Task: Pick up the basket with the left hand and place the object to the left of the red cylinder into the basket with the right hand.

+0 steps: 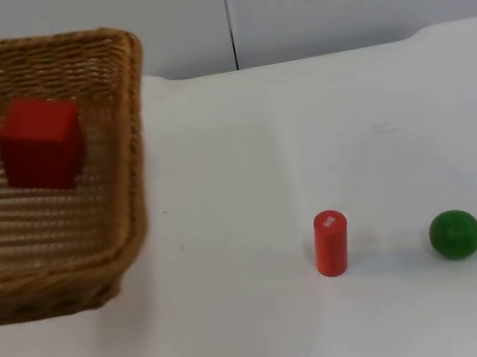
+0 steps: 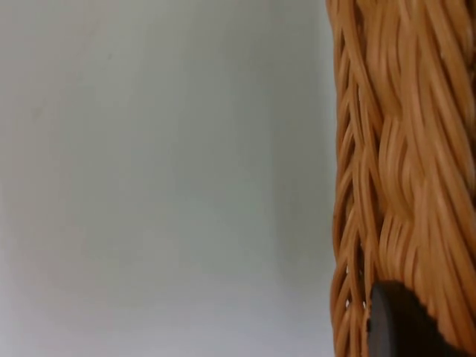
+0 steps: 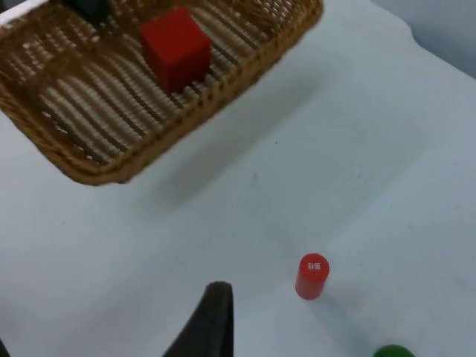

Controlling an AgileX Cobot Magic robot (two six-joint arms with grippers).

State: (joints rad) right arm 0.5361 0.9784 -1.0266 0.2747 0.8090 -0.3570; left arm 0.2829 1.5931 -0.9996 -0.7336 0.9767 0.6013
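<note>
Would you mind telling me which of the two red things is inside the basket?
The red block; it lies in the basket, while the red cylinder stands on the table.

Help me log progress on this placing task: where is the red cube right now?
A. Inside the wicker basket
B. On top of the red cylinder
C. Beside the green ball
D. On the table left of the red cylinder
A: the red cube lies on the woven floor of the wicker basket, well away from the upright red cylinder and the green ball on the table.
</note>
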